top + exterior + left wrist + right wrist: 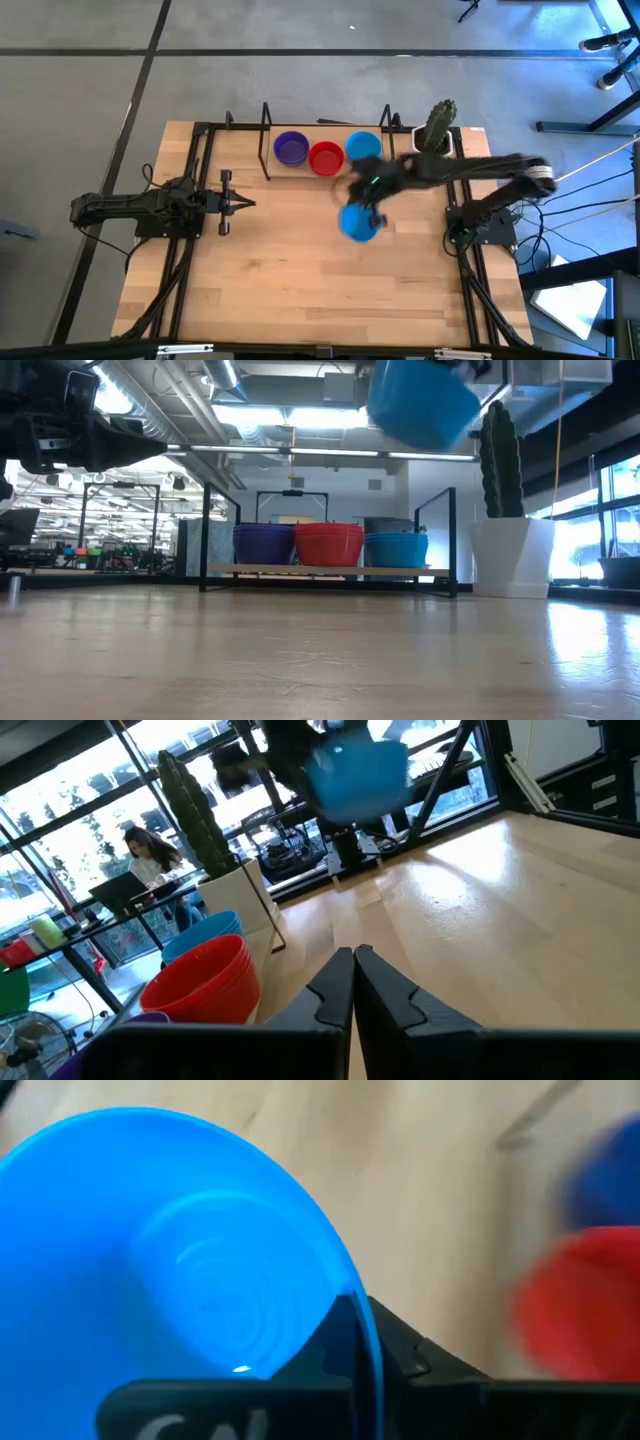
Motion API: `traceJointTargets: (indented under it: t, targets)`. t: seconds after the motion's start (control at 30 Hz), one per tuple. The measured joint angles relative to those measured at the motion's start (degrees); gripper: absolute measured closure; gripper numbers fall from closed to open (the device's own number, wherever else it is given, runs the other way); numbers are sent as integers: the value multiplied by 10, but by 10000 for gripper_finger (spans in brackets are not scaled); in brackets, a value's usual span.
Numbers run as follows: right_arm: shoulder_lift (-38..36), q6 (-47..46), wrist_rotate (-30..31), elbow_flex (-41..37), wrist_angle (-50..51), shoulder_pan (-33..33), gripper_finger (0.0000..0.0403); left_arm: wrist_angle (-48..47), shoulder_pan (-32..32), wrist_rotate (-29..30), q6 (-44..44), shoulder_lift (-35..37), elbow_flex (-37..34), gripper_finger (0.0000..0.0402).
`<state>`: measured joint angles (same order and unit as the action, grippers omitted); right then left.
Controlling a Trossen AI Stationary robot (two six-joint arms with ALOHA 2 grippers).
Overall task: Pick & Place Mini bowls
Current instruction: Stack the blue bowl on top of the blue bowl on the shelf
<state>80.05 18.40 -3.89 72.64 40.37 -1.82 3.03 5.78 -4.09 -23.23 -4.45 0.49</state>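
— Blue plastic is hanging in the air: the right gripper [366, 205] is pinching a light blue mini bowl [358, 223] by its rim, fingers clamped together on the edge, as the right wrist view is showing.

— Where is that bowl sitting relative to the table [300, 270]?

— It is riding well above the wood, tilted, over the middle-right part of the tabletop. In the low view it is floating high near the top of the picture, nowhere touching the surface.

— And the other bowls?

— Three stacks are standing in a row at the far edge, inside a dark metal frame [266, 140]: a purple stack [291, 148], a red stack [326, 158] beside it, and a light blue stack [362, 146] next, partly under the right arm. A white pot with a green cactus [438, 126] is standing just beyond the blue stack, at the far right corner.

— What is the left arm doing?

— The left gripper [243, 203] is waiting over the left side of the table, its fingers [335, 990] pressed together with nothing between them, well apart from the bowls.
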Motion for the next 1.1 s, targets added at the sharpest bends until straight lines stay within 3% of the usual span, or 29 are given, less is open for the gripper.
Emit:
traceJointTargets:
  t: [0.13,0.33,0.73,0.9,1.1]
  targets:
    - [-103,0,-20,-17,-19,-52,398,0,0,0,0,0,0,398]
    - [-287,-62,-90,-156,-114,-122,398,1,0,0,0,0,0,394]
    - [-628,-201,-73,-443,-241,-128,398,2,0,0,0,0,0,395]
    - [-711,-256,-73,-528,-334,-128,398,2,0,0,0,0,0,395]
    - [-729,-260,-47,-579,-368,-128,398,2,0,0,0,0,0,399]
